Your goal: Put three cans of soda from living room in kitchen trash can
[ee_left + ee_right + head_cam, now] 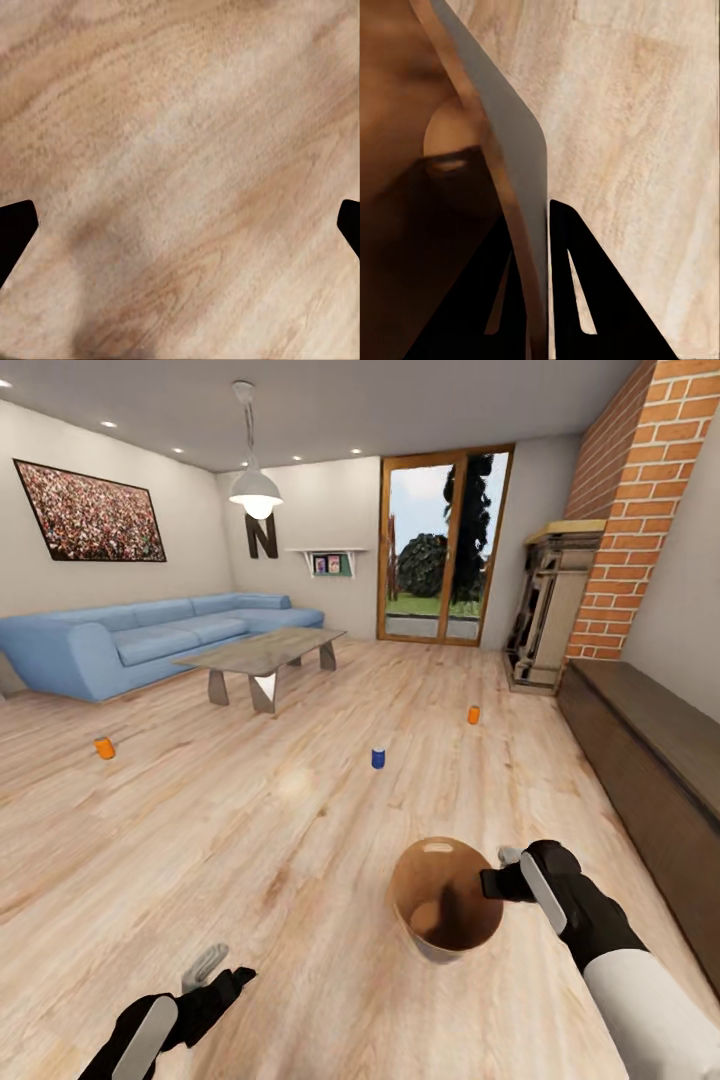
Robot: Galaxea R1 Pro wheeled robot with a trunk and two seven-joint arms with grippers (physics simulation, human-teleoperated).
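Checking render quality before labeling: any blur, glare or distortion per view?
Head view: wide-angle stretch at edges, lit pendant lamp blooms, three cans small but sharp. Left wrist view: soft floor grain, faint shadow patch. Right wrist view: trash can wall close-up, dim inside.

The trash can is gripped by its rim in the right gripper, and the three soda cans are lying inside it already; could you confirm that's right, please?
Not quite. The right gripper does pinch the trash can by its rim, but the cans are not inside it. The head view shows all three on the wood floor: the left orange can, the blue can and the far orange can.
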